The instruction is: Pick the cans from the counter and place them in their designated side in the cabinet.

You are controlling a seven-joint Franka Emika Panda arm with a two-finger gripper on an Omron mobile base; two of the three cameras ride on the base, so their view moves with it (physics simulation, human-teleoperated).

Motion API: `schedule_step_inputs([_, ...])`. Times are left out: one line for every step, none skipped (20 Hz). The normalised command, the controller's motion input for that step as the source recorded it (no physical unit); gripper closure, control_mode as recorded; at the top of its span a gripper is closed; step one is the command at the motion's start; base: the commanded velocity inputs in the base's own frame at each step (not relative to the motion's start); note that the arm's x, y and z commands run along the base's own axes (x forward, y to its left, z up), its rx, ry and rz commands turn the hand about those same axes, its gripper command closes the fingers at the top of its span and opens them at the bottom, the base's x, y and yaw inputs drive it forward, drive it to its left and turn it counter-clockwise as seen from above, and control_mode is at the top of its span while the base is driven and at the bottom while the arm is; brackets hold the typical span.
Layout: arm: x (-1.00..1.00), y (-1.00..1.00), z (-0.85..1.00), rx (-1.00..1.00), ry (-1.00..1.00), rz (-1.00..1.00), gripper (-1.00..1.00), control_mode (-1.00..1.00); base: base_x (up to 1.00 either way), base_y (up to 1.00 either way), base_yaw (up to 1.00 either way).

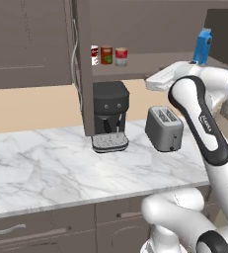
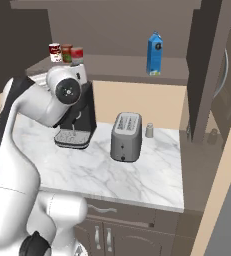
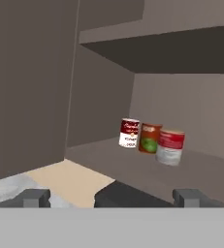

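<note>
Since both cans, the red-brown can (image 3: 149,138) and the red-and-grey can (image 3: 170,146), stand on the cabinet (image 3: 104,162) shelf ahead of the gripper (image 3: 112,197), placing looks finished; its fingers are spread wide, empty, so withdrawing seems next.

markings on the cans (image 3: 150,139) are partly readable.

Open shelf run, crowded left end
You have bare cabinet shelf (image 2: 117,64) between the cans (image 2: 72,54) and blue carton (image 2: 154,53); coffee machine (image 1: 110,116) and toaster (image 1: 164,128) block below.
</note>
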Motion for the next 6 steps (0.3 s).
schedule_step_inputs([-0.77, -0.03, 0.00, 0.00, -0.04, 0.00, -1.00, -1.00, 0.00, 0.00, 0.00])
schedule_step_inputs([-0.77, -0.03, 0.00, 0.00, -0.04, 0.00, -1.00, -1.00, 0.00, 0.00, 0.00])
schedule_step_inputs([-0.76, -0.03, 0.00, 0.00, -0.04, 0.00, -1.00, -1.00, 0.00, 0.00, 0.00])
schedule_step_inputs([-0.76, -0.03, 0.00, 0.00, -0.04, 0.00, -1.00, -1.00, 0.00, 0.00, 0.00])
schedule_step_inputs([-0.75, -0.04, 0.00, 0.00, -0.04, 0.00, -1.00, -1.00, 0.00, 0.00, 0.00])
schedule_step_inputs([-0.75, -0.04, 0.00, 0.00, -0.03, 0.00, -1.00, -1.00, 0.00, 0.00, 0.00])
